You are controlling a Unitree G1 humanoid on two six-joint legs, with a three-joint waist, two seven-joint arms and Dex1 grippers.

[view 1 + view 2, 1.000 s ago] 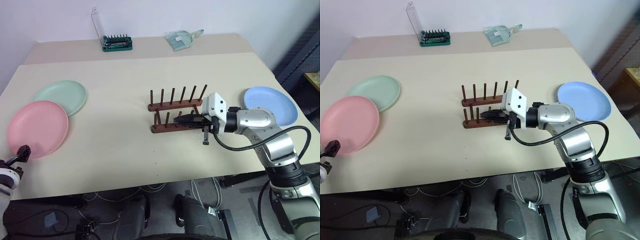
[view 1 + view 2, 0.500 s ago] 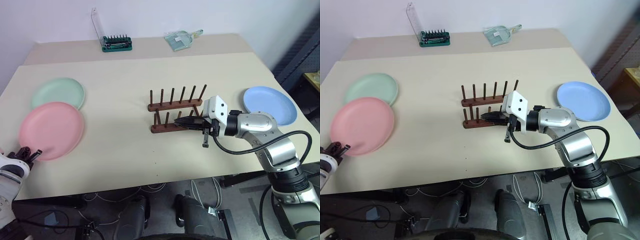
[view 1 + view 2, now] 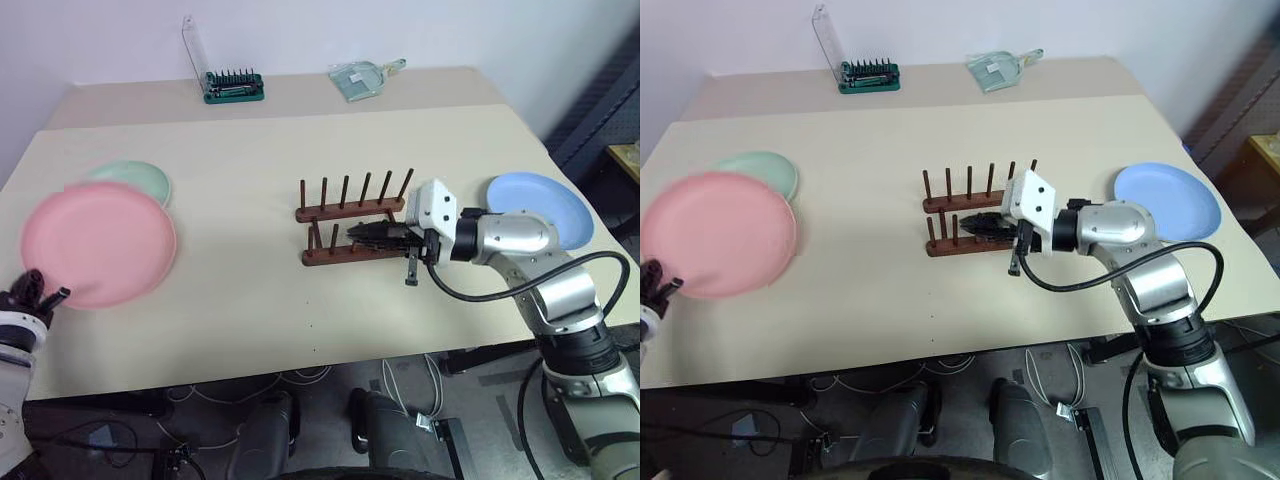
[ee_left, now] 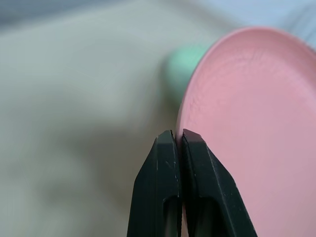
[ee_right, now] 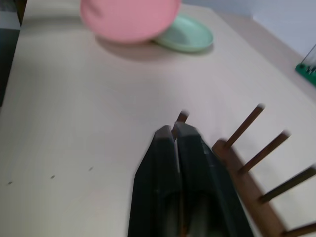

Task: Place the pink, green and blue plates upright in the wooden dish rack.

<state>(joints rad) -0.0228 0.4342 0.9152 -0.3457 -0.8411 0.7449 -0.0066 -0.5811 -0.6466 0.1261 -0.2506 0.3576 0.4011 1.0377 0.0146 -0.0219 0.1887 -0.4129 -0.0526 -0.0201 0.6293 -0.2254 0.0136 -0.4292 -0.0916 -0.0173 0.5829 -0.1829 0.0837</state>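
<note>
Landmark: wooden dish rack [image 3: 352, 222], mid-table, empty.

Left gripper [image 3: 38, 296] is clamped on the near rim of the pink plate [image 3: 98, 243]; in the left wrist view its fingers [image 4: 165, 182] sit pressed together on the plate edge. A second ago the gripper stood open just short of that rim with the plate flat on the table [image 3: 250, 150]. Now the pink plate is lifted off the table far to the left of the rack, tilted, and covers more of the green plate [image 3: 135, 176] than before. Green plate lies flat on the table, left of the rack, only its far edge showing past the pink one; it has not moved.

Right gripper [image 3: 358, 233] is at the rack's near rail, pointing left along it among the pegs. The right wrist view shows its fingers [image 5: 170, 163] almost together with only a thin slit between them, nothing held; whether they touch the rack I cannot tell. It sits a little higher than a second ago.

Blue plate [image 3: 540, 208] lies flat on the table right of the rack, behind the right arm, unchanged.

Green bit holder [image 3: 233, 85] and a clear dustpan [image 3: 362, 77] sit at the table's far edge behind the rack, same as before.
</note>
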